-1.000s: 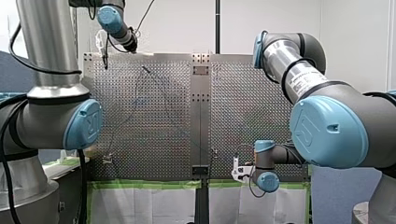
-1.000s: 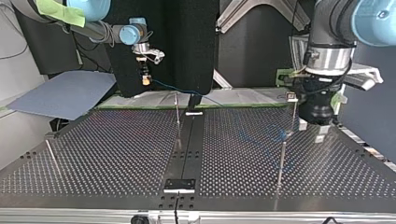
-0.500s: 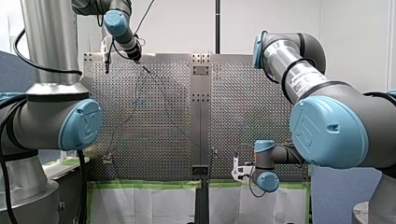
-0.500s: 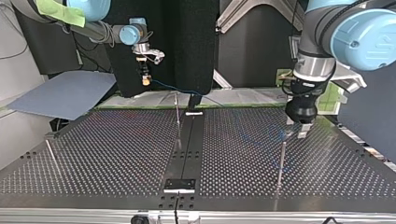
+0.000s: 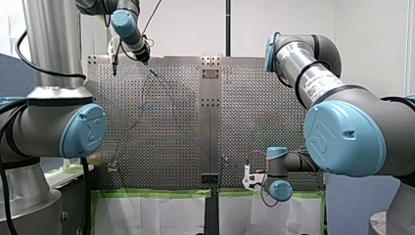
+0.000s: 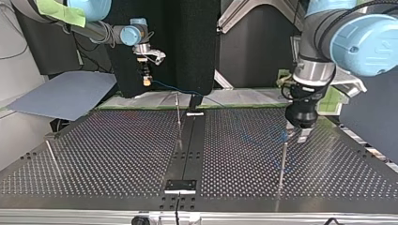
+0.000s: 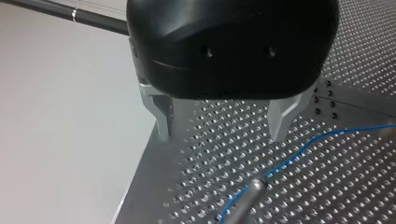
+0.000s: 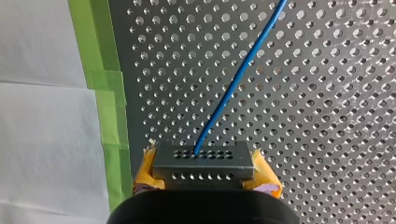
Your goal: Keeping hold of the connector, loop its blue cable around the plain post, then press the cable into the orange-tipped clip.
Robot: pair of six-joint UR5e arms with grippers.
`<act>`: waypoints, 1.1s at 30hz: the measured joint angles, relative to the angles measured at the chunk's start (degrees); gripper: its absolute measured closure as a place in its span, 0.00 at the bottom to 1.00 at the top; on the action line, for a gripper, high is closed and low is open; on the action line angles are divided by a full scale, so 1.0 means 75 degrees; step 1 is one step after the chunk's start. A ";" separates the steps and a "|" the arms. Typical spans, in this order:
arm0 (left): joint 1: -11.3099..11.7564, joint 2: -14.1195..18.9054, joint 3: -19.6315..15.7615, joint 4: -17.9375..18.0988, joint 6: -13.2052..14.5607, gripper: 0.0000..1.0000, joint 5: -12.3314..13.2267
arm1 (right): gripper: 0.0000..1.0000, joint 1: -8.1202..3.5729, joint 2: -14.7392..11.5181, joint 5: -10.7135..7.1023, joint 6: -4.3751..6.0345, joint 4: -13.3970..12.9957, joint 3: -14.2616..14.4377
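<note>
Your right gripper (image 8: 205, 178) pinches the connector (image 8: 204, 163); its blue cable (image 8: 238, 77) runs past the plain post (image 7: 250, 186). Your left gripper (image 7: 222, 121) hangs spread and empty just beside the post, and could knock the cable off.

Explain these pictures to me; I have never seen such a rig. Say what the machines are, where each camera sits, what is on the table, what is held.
These are two robot arms at a metal table full of small holes. The front view looks from behind the arms, over the table; the top view faces them from across it. The other two cameras ride on the wrists, looking along each gripper. The right gripper has yellow pads shut on a small grey connector, from which a thin blue cable runs out across the table. The left gripper is open and empty, its metal fingers above the table near a thin post that the cable passes.
</note>
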 joint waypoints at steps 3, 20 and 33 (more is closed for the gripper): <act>-0.0042 -0.0109 -0.0001 -0.0035 0.0068 0.00 -0.0158 | 1.00 0.0013 0.0000 -0.0004 0.0000 0.0009 -0.0002; -0.0331 -0.0166 -0.0004 -0.0178 0.0115 0.00 -0.1106 | 1.00 0.0048 0.0000 -0.0006 -0.0011 0.0046 -0.0004; -0.0502 -0.0166 -0.0044 -0.0192 0.0116 0.00 -0.1578 | 1.00 0.0052 0.0000 -0.0007 -0.0011 0.0031 -0.0003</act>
